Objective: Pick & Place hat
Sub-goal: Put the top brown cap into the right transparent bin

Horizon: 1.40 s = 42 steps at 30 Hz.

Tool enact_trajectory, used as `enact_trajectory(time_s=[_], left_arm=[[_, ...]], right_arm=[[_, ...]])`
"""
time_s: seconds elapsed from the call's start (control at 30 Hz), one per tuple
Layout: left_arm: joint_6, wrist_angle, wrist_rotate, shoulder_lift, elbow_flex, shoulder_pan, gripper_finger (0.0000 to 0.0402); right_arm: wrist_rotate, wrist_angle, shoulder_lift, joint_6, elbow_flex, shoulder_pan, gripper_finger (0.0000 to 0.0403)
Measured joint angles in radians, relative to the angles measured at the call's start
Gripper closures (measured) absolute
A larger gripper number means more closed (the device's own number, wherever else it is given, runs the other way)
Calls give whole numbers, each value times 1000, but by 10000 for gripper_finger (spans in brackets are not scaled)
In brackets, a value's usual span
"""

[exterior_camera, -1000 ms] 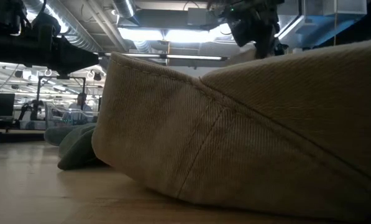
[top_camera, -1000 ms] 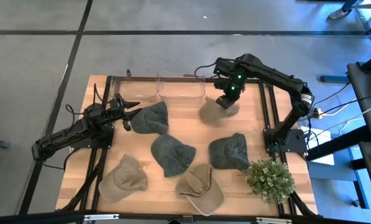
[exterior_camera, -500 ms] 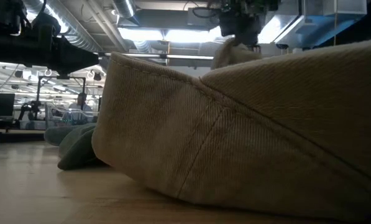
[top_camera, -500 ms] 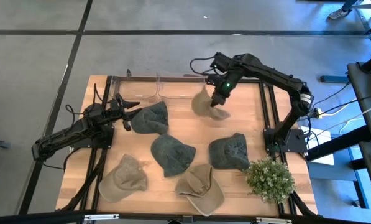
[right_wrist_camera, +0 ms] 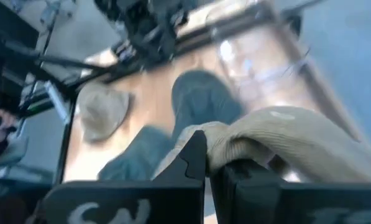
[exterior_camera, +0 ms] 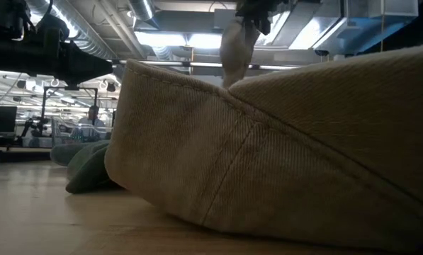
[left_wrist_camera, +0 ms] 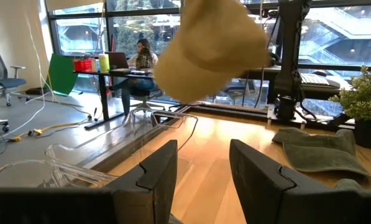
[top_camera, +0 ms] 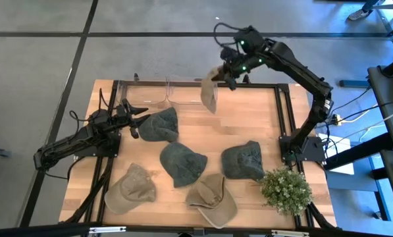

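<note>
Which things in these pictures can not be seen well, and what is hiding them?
- Low view: a tan hat close to the lens fills the picture and hides the table behind it.
- Right wrist view: blurred; the right gripper and the lifted tan hat cover the nearer hats.
- Left wrist view: clear bins are cut by the edge.

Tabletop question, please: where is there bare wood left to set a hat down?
Bare wood lies at the far right, between the clear bins, the right rail and the dark green hat. The near half is crowded: hats sit close together, with the plant at the right corner.
</note>
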Motion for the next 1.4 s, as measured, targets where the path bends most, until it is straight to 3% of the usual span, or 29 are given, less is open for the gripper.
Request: enact_trajectory(time_s=[0.33, 0.6, 0.77, 1.27, 1.4], left_arm=[[0, 0, 0, 0, 0, 0, 258], [0, 0, 0, 0, 0, 0, 258], [0, 0, 0, 0, 0, 0, 258], [0, 0, 0, 0, 0, 0, 258], [0, 0, 0, 0, 0, 0, 258]], right_arm=[[-16, 55, 52, -21, -5, -82, 396], [-114, 72, 188, -30, -6, -135, 396], [-233, 73, 244, -53, -7, -166, 396], [-215, 71, 273, -35, -7, -236, 396], [-190, 49, 273, -108, 17, -235, 396]])
